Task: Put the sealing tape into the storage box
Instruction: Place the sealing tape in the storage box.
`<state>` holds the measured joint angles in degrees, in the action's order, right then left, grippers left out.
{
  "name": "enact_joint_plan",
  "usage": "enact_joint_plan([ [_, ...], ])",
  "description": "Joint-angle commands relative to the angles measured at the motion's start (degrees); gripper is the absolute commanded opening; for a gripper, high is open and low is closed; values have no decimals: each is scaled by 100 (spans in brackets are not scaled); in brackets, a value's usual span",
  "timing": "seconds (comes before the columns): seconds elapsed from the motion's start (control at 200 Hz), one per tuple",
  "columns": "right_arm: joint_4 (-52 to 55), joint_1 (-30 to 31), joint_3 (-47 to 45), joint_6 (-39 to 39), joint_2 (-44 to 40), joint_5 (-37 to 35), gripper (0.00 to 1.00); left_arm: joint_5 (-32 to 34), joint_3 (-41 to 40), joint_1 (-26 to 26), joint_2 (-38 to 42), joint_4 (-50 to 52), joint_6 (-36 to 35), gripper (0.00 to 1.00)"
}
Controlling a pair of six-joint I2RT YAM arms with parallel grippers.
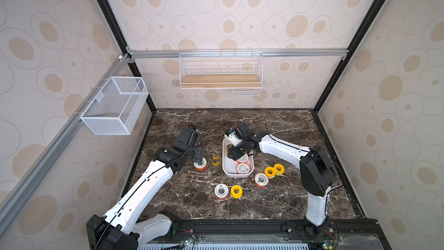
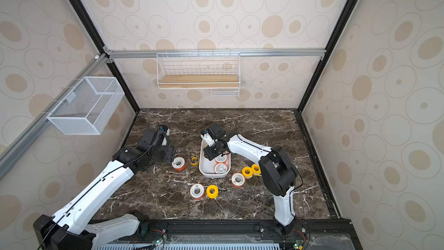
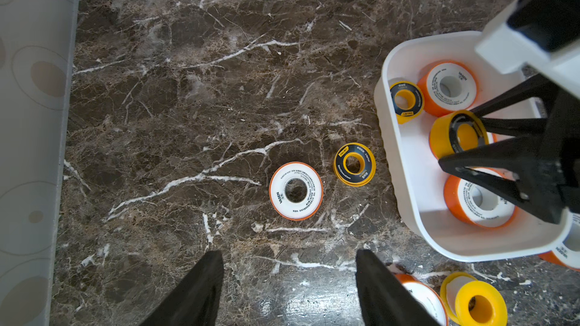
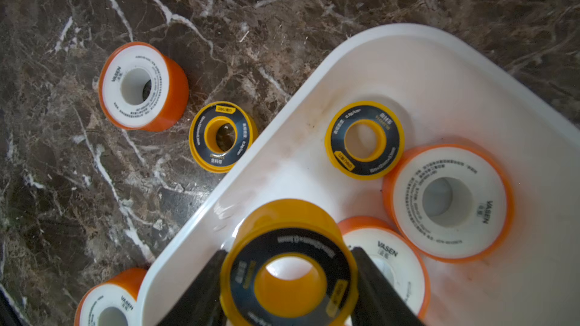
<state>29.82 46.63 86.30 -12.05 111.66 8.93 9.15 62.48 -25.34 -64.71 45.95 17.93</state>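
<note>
One sealing tape [image 4: 288, 239] sits clamped in right pincer [image 4: 289, 254].

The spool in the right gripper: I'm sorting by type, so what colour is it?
Yellow spool, dark ring face; right wrist view shows it best.

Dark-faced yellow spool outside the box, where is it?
In both top views the dark-faced spool lies flat on the table, just left of the storage box, a white-and-orange spool on its other side.
</note>
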Motion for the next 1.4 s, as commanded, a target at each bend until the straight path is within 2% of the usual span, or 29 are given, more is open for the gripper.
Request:
enact_joint_plan([
  [0.0,313,-30,292,-105,246,-31,56,48,10,60,50,78,-37,70],
  [0.631,885,-19,1061,-21,1059,4,57,13,19,100,43,87,-44,71],
  [0.826,891,-8,1112,-34,1121,21,59,-7,19,126,44,88,-44,71],
  [1.132,978,-5,1220,-28,1227,-31,68,-36,19,145,46,88,-39,71],
  [1.392,718,-4,1011,-60,879,9,71,-62,19,167,37,88,-40,71],
])
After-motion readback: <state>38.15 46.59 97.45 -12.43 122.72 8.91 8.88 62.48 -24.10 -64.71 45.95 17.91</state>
